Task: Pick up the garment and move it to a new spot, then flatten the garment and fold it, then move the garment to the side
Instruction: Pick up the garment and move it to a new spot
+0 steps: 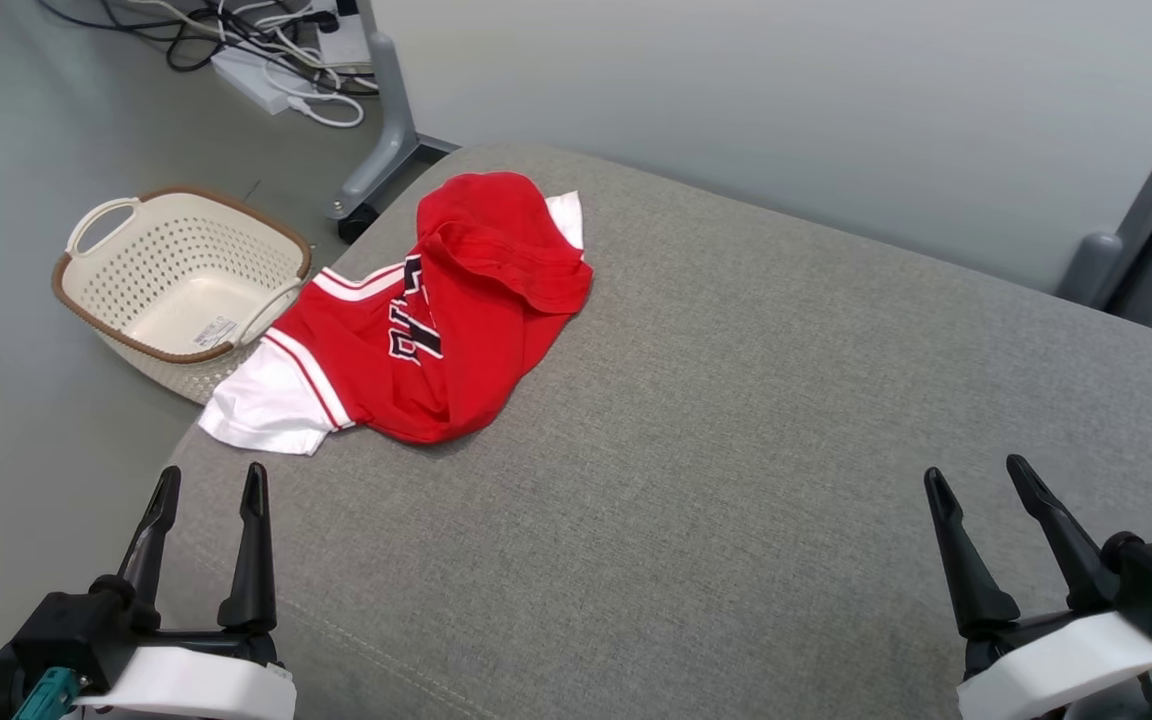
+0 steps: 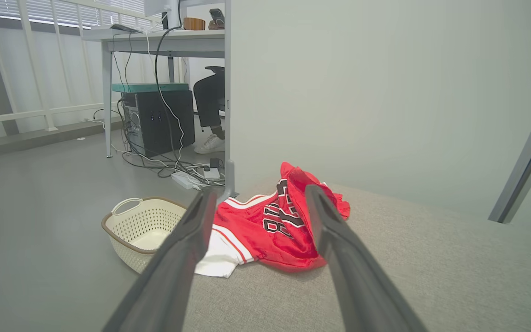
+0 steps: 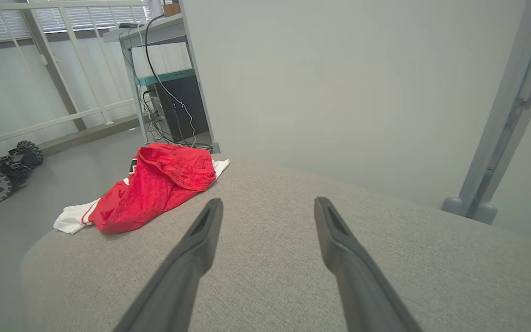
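While the garment (image 1: pixel 436 320) lies beside it, the basket (image 1: pixel 176 250) holds a sticker (image 1: pixel 215 331).

Left gripper (image 1: pixel 213 472) and right gripper (image 1: pixel 974 468) both gape empty, pointing forward, hovering well above the surface

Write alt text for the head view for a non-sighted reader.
A crumpled red-and-white jersey lies at the far left of a grey upholstered surface, beside a cream basket on the floor. The left gripper and right gripper sit open and empty in the near corners.
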